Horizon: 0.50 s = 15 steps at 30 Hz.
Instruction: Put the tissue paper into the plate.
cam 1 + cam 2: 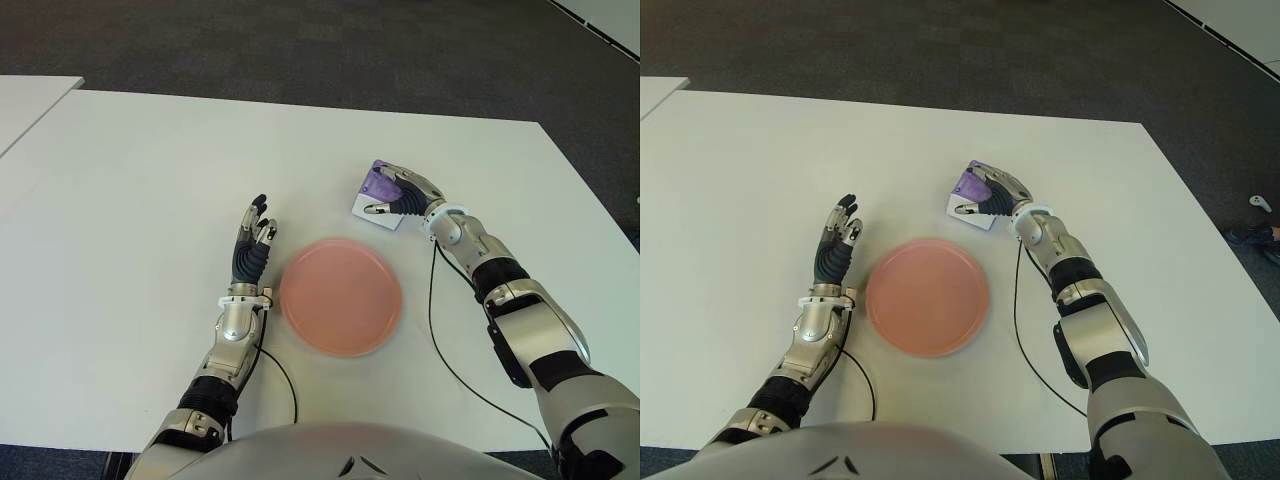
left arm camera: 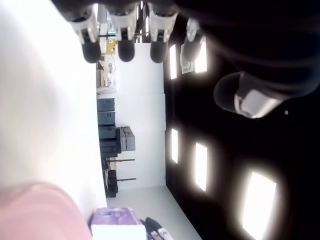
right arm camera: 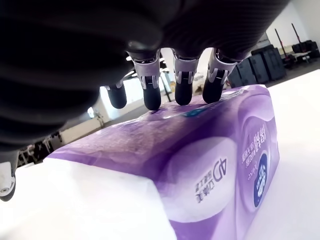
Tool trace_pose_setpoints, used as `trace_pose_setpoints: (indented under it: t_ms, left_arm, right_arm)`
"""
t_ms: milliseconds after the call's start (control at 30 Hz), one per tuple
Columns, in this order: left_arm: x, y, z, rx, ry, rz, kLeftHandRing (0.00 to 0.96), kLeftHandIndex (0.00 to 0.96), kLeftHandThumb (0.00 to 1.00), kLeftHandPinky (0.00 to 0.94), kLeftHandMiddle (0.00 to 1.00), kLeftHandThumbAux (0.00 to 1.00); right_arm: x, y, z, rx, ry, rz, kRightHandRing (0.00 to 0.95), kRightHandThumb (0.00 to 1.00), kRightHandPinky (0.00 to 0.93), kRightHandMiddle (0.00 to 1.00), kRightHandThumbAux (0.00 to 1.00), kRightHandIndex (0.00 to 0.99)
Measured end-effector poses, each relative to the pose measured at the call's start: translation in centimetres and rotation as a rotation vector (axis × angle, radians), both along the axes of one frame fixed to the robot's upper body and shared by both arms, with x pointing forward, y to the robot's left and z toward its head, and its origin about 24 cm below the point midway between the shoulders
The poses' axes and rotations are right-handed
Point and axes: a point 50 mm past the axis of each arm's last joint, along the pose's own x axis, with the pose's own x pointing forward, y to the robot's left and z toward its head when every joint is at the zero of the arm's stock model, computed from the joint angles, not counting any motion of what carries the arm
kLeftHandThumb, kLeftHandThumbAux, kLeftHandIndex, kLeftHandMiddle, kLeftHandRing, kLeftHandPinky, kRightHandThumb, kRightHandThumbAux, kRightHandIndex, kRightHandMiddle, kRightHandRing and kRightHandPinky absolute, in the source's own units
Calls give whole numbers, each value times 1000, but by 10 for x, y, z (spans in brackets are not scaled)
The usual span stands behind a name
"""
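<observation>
A purple and white pack of tissue paper (image 1: pixel 376 184) lies on the white table (image 1: pixel 150 180), just beyond the right rim of the round pink plate (image 1: pixel 340 296). My right hand (image 1: pixel 400 193) covers the pack. Its fingers (image 3: pixel 182 85) are spread over the purple top and its thumb presses the white near side. The wrist view shows the pack (image 3: pixel 200 165) close under the palm, still down on the table. The plate holds nothing. My left hand (image 1: pixel 252 240) shows beside the plate's left edge with its fingers (image 2: pixel 125 47) straight and nothing in them.
A black cable (image 1: pixel 440 340) trails across the table from my right forearm toward the front edge. A second white table (image 1: pixel 25 100) stands at the far left. Dark carpet (image 1: pixel 300 40) lies beyond the far edge.
</observation>
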Motion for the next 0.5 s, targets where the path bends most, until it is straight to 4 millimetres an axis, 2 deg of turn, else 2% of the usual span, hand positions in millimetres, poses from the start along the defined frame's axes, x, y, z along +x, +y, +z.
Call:
trace_pose_setpoints:
  t_ms: [500]
  left_arm:
    - [0, 0, 0, 1, 3, 0, 0, 0, 0, 0, 0, 383]
  right_arm:
    - [0, 0, 0, 1, 3, -1, 0, 97, 0, 0, 404, 0]
